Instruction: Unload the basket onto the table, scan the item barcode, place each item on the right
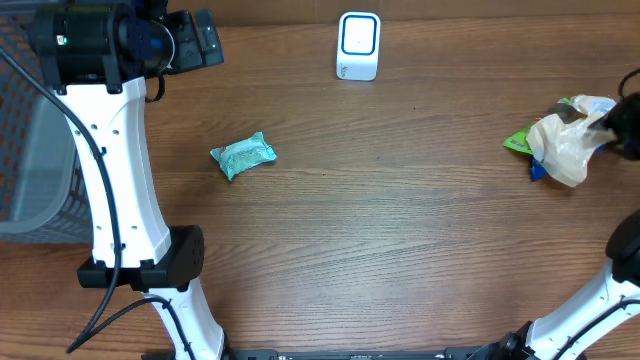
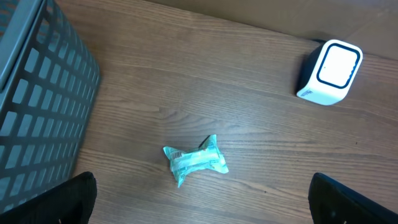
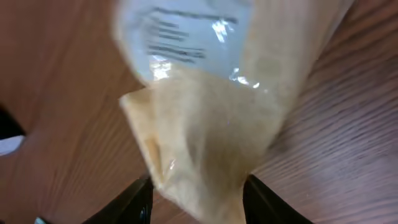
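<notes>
Your item, the tan pouch [image 3: 205, 143], is soft, crinkled, translucent film with a glossy sheen. It is wider at the top and narrows toward the bottom. High on it sits a white label [image 3: 180, 37] with several lines of dark print, too blurred to read. You cannot make out a brand.

From overhead, the tan pouch [image 1: 562, 150] is at the far right edge of the wood-grain table [image 1: 400, 230]. It partly covers a green wrapper [image 1: 520, 140] and a small blue piece [image 1: 537, 170].

In the right wrist view, the pouch's narrow end fills the gap between the two dark fingers [image 3: 134, 202] of your right jaws. The fingers stand moderately apart, one on each side of the film. You cannot tell whether they are pressing it or only flanking it.

The scanner [image 1: 358, 45] is a white rounded box with a blue-rimmed pale window. It stands at the far edge of the table, well apart from the pouch.

Your left jaws stand wide, with their dark fingers [image 2: 68, 199] at the bottom corners of the left wrist view and nothing between them. Beyond them lies a crumpled teal packet [image 2: 195, 160] with twisted ends, whose print is unreadable. A grey basket [image 2: 37, 106] with slotted plastic walls stands to its left.
</notes>
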